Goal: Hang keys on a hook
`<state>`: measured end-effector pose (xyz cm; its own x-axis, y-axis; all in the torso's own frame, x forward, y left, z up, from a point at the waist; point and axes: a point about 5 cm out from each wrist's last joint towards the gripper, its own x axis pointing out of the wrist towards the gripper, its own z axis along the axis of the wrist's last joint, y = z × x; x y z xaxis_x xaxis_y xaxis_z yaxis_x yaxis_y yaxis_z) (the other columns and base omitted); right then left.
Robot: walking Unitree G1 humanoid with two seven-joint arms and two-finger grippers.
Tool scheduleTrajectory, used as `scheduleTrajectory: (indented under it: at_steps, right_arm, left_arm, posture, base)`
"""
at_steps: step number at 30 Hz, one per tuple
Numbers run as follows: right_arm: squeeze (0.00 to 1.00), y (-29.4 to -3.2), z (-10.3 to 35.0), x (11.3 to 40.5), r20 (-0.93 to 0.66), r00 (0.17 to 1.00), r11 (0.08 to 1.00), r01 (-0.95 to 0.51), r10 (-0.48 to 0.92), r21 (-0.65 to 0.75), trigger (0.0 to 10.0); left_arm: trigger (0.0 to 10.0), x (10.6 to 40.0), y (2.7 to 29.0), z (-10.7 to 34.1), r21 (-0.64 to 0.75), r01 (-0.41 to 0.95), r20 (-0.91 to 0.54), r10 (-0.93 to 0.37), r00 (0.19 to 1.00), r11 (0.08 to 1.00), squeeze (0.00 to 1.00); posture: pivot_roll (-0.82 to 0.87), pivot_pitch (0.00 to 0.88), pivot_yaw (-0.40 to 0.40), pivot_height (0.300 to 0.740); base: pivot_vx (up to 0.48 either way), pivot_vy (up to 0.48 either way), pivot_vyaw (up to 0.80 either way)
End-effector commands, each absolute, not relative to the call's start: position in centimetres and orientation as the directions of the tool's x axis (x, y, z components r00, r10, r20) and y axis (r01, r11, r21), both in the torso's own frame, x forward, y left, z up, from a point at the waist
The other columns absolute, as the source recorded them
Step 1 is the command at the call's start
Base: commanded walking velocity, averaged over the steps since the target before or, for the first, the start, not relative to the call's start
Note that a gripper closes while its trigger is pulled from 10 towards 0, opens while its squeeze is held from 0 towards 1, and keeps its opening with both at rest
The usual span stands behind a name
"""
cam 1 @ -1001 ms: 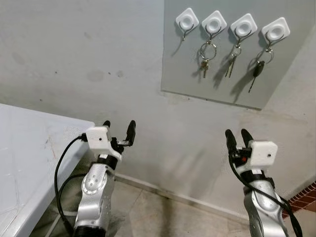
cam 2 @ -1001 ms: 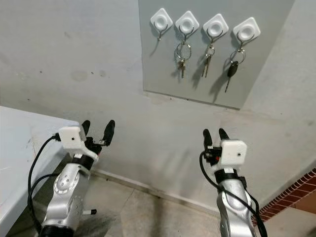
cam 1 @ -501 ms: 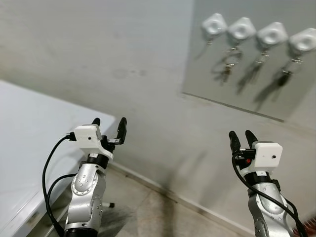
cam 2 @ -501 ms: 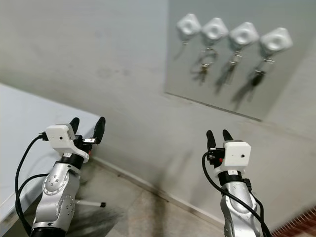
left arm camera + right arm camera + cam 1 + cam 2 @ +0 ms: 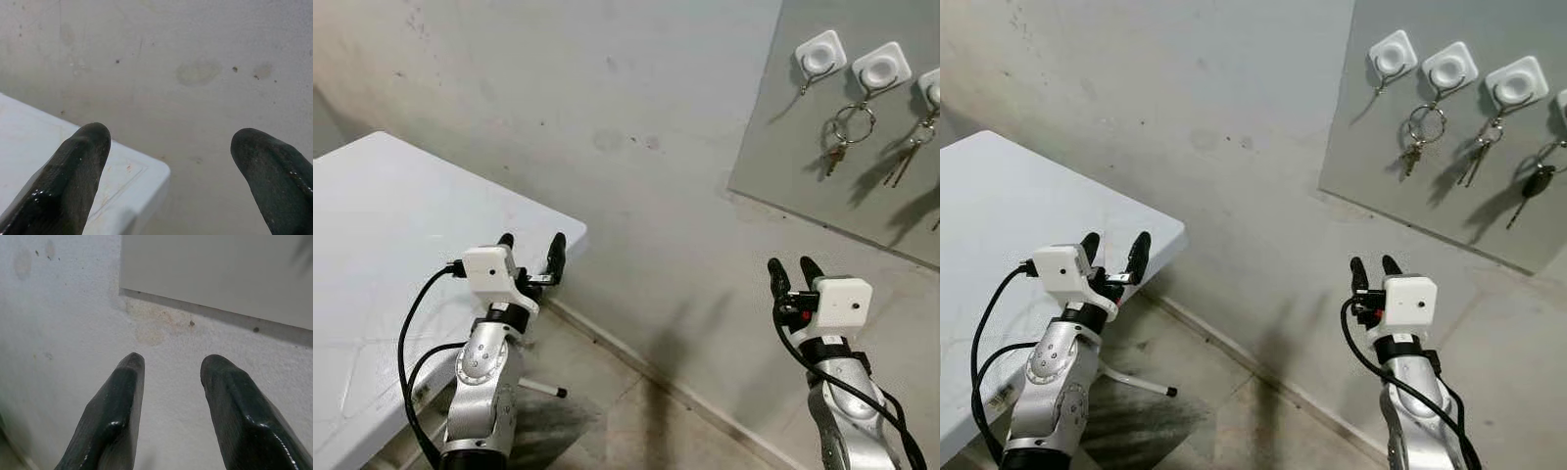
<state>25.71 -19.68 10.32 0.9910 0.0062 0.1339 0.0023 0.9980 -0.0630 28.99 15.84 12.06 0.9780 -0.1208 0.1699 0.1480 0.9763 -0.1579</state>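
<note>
Right hand (image 5: 1377, 270) empty, well below keys (image 5: 1417, 137).

Wall (image 5: 607, 117) rough, stained matt plaster. Worktop (image 5: 382, 245) smooth white plastic. Hooks (image 5: 1446, 70) glossy white plastic. Keys (image 5: 1415, 147) shiny metal.

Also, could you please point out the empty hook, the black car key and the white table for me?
empty hook (image 5: 1392, 56): right eye view, on its white square base.
black car key (image 5: 1534, 182): right eye view, on the black head of the key.
white table (image 5: 382, 230): left eye view, on a bare part of its top.
</note>
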Motion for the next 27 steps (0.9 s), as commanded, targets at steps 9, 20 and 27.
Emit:
scheduleTrajectory:
  at_steps: [9,20,27]
  right_arm:
    - [0.00,-19.62,10.91,26.14,0.145,0.989,0.997,-0.015,0.025,-0.072,10.0]
    - [0.00,-19.62,10.88,26.06,0.142,0.989,0.998,-0.018,0.028,-0.068,10.0]
    - [0.00,-19.72,11.00,26.00,0.146,0.989,0.997,-0.017,0.028,-0.074,10.0]
  left_arm:
    - [10.0,29.33,15.58,12.29,-0.185,0.152,0.164,-0.122,0.979,0.971,0.00]
    - [10.0,29.47,15.22,12.28,-0.175,0.146,0.157,-0.119,0.980,0.974,0.00]
    - [10.0,29.31,15.00,12.43,-0.169,0.165,0.160,-0.138,0.978,0.972,0.00]
  posture:
    - [-0.05,0.000,-0.005,0.740]
    - [-0.05,0.000,-0.004,0.740]
    - [-0.05,0.000,-0.006,0.740]
  base:
    - [0.000,0.000,0.80]
    - [0.000,0.189,0.80]
    - [0.000,0.000,0.80]
